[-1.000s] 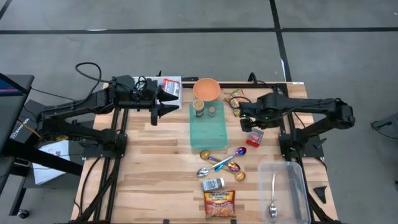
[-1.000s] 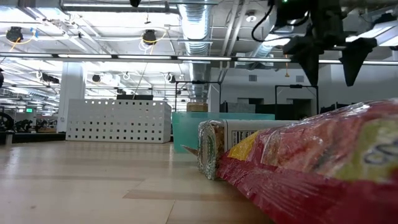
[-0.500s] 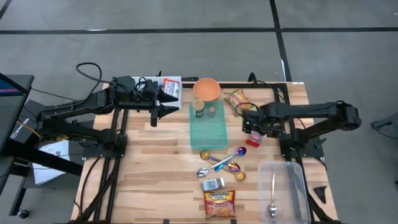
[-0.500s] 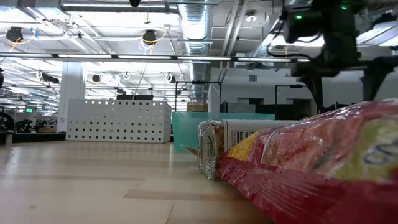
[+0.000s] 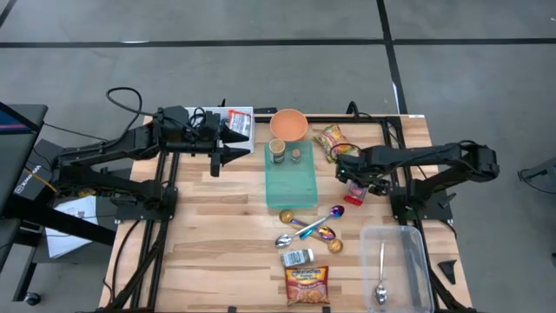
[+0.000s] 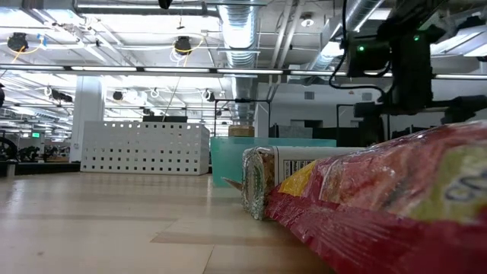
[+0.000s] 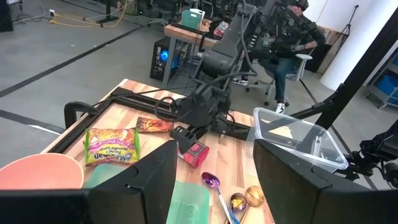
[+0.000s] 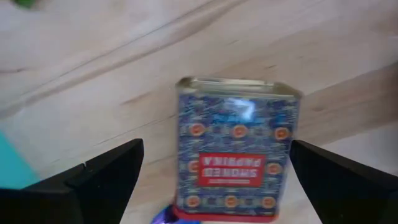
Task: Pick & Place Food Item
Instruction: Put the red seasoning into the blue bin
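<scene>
My right gripper (image 8: 211,180) hangs over the paprika tin (image 8: 233,149), fingers spread wide with one on each side of it and nothing between them but the tin's face; I hold nothing yet. In the high view the tin (image 5: 356,190) lies flat on the wooden table (image 5: 217,235) right of centre, just right of the green tray (image 5: 291,181), with my right gripper (image 5: 354,178) over it.

The risks I see: the tin lies on its broad side, so if I drop too low my fingertips strike the boards before they close. It also looks slightly off centre toward one finger, so closing could shove it sideways or twist it rather than clamp it. Its smooth metal may slip if I catch only the rim. A purple spoon (image 5: 323,217) lies nearby and could be nudged.

My left gripper (image 5: 228,152) waits at the upper left of the table, jaws partly apart, empty
</scene>
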`<action>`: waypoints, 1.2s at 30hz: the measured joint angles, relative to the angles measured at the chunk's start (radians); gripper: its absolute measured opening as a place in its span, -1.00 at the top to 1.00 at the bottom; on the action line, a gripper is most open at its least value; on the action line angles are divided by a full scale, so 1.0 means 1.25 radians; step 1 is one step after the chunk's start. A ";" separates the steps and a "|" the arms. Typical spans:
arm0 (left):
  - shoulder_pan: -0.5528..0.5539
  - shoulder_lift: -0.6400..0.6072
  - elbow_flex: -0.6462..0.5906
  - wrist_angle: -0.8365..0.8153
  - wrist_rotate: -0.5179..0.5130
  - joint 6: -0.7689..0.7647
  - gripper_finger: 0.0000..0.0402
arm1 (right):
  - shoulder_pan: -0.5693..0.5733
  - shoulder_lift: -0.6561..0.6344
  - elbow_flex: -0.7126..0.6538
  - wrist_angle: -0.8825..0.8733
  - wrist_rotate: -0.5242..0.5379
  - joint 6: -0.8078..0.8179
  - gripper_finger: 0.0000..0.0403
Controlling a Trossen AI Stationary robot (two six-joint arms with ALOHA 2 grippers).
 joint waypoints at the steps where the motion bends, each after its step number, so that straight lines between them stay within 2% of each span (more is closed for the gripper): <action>1: 0.000 0.000 0.000 0.000 0.000 0.000 -0.03 | 0.000 0.011 0.001 0.009 -0.002 -0.001 -0.99; 9: 0.000 0.000 0.000 0.000 0.000 0.000 -0.03 | 0.024 0.090 -0.002 0.045 -0.030 -0.009 -0.99; 14: 0.000 0.000 0.000 -0.001 0.000 0.000 -0.03 | 0.026 0.086 -0.054 0.180 -0.046 -0.027 -0.99; 21: 0.000 0.000 0.000 0.000 -0.001 0.000 -0.03 | 0.054 0.080 -0.092 0.215 -0.045 0.010 -0.97; 25: 0.000 0.000 0.000 0.000 -0.005 0.000 -0.03 | 0.057 0.072 -0.095 0.210 -0.034 0.033 -0.82; 31: 0.000 0.001 0.000 0.001 -0.007 -0.001 -0.03 | 0.057 0.062 -0.097 0.202 -0.027 0.032 -0.45; 36: 0.000 0.002 0.000 0.000 -0.046 -0.008 -0.03 | 0.070 0.004 -0.085 0.199 0.022 0.037 -0.41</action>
